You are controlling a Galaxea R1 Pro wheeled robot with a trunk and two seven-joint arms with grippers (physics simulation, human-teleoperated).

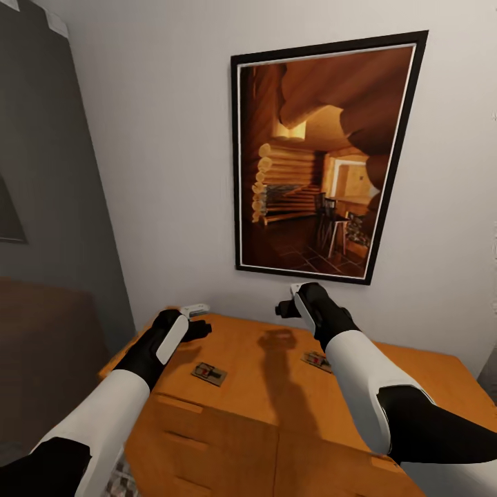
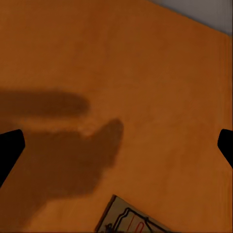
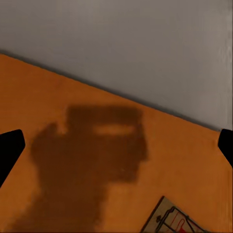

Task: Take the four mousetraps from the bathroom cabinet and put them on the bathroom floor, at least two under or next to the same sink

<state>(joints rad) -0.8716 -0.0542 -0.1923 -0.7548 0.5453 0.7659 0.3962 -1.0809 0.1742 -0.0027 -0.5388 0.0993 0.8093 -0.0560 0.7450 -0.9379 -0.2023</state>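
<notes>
Two mousetraps lie on the flat top of the orange-brown cabinet (image 1: 269, 386). One mousetrap (image 1: 209, 373) rests near the front left, just right of my left forearm. The other mousetrap (image 1: 316, 360) is half hidden by my right forearm. My left gripper (image 1: 199, 329) hovers over the cabinet's back left part, and its wrist view shows the fingers (image 2: 9, 150) wide open, with a mousetrap (image 2: 128, 221) at the frame's edge. My right gripper (image 1: 283, 308) hangs near the wall, open too (image 3: 116, 145), with a trap (image 3: 174, 221) just in view. Neither gripper holds anything.
The small white piece by the cabinet's back edge is part of my left gripper. A large framed picture (image 1: 324, 159) hangs on the white wall above. The drawer fronts (image 1: 207, 442) face me. A dark grey wall and a brown surface (image 1: 41, 338) are on the left.
</notes>
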